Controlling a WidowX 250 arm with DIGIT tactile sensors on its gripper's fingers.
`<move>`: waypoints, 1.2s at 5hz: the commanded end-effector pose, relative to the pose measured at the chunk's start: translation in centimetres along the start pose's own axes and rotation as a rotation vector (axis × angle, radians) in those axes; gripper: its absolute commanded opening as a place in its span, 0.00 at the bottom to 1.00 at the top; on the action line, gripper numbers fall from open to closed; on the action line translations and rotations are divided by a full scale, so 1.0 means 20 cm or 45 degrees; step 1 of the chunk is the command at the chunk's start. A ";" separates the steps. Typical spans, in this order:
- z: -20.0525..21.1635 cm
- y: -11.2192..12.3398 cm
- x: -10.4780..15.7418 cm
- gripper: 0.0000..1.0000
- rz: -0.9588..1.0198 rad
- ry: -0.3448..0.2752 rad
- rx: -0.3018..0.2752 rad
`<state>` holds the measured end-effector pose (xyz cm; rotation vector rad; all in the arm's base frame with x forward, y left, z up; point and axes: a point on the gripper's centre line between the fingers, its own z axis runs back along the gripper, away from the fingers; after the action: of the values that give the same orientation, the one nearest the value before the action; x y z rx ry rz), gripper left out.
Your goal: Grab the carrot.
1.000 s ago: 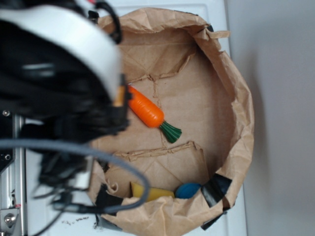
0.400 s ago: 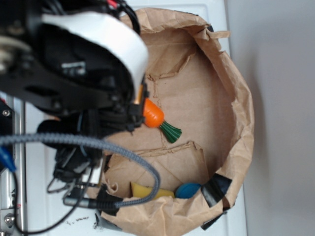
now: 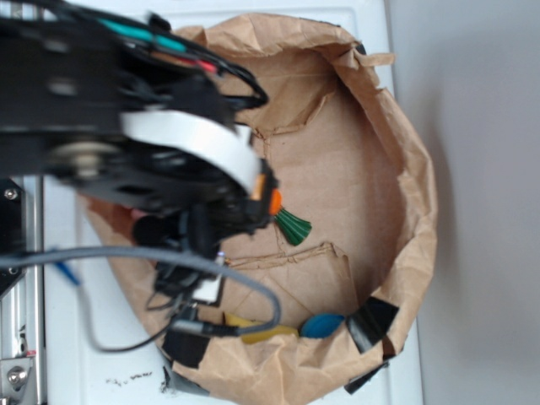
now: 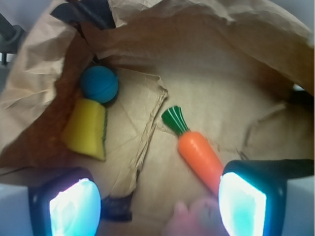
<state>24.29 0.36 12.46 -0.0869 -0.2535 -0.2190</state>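
Wrist view: gripper [image 4: 157, 206] spread wide, holding nothing, right finger just beside the carrot [image 4: 197, 152].

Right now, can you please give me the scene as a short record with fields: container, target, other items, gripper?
container: brown paper bag, opened wide
target: carrot, lying flat on the bag's floor, green top toward the blue ball
other items: yellow sponge touching the blue ball; pink plush at the near edge
gripper: gripper open, above the bag's floor; the carrot's tip lies by one finger, not held
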 end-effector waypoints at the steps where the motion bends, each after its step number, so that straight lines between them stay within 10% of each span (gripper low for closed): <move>1: -0.21 0.18 0.13 1.00 0.087 0.091 0.167; 3: -0.43 0.15 -0.15 1.00 -0.053 0.168 0.264; 5: -0.41 0.13 -0.34 0.00 -0.033 0.145 0.277; 6: -0.33 0.12 -0.39 0.00 -0.014 0.118 0.226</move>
<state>19.28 2.98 3.74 0.0952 -0.1838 -0.2135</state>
